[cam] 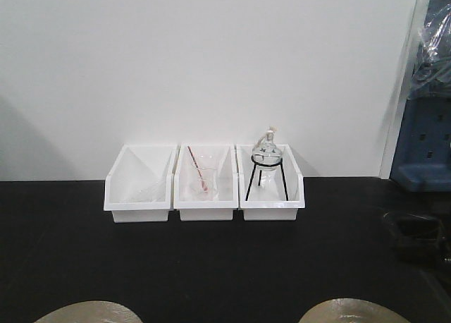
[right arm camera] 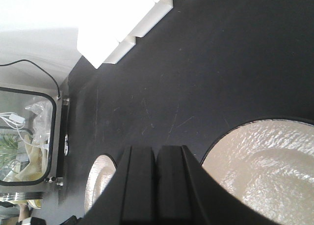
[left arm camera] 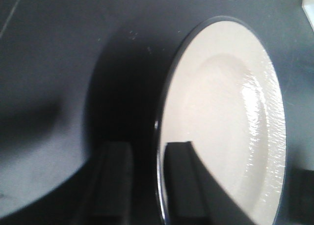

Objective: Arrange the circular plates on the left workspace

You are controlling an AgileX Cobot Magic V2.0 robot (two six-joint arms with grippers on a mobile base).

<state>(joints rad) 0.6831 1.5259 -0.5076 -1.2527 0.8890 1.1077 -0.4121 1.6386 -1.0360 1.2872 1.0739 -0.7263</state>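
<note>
Beige plates [cam: 88, 314] [cam: 354, 312], two; white bins [cam: 139, 214] [cam: 205, 214] [cam: 269, 214], three

We are seeing a glossy tan-beige plate [left arm camera: 221, 126] rimmed in black, matte black benchtop [cam: 211, 266], three white bins [cam: 205, 214], black wire stand [cam: 249, 185], red rod [cam: 196, 166], white wall [cam: 211, 69].

Three white bins stand in a row against the white wall [cam: 211, 62]. The middle bin [cam: 205, 214] holds a clear glass beaker [cam: 205, 180] with a red rod [cam: 195, 164] leaning in it. Touching its left side is another bin [cam: 138, 214], whose contents are too faint to tell. Touching its right side is a third bin [cam: 271, 212], which holds a round glass flask [cam: 267, 152] on a black wire tripod [cam: 283, 183]. Well to the right of the middle bin stands a blue unit [cam: 423, 150].
</note>
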